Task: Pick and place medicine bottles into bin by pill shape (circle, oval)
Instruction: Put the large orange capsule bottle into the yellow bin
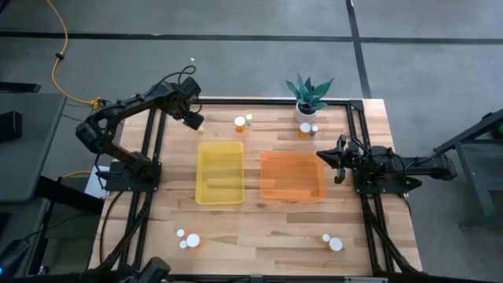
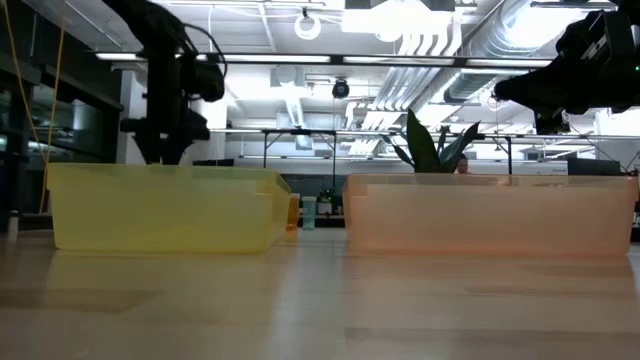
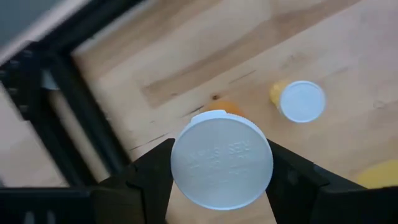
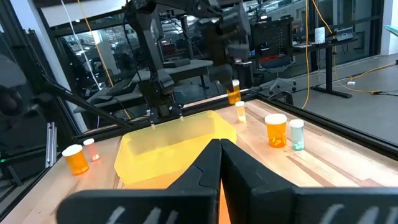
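Nine medicine bottles (image 1: 240, 123) are counted in the high view, along with two bins: one yellow bin (image 1: 219, 172), one orange bin (image 1: 292, 176).

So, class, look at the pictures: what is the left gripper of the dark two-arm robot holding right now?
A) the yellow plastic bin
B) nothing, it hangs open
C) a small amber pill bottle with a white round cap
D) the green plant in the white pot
C: the left wrist view shows the left gripper closed on a small amber pill bottle with a white round cap, above the wooden table.
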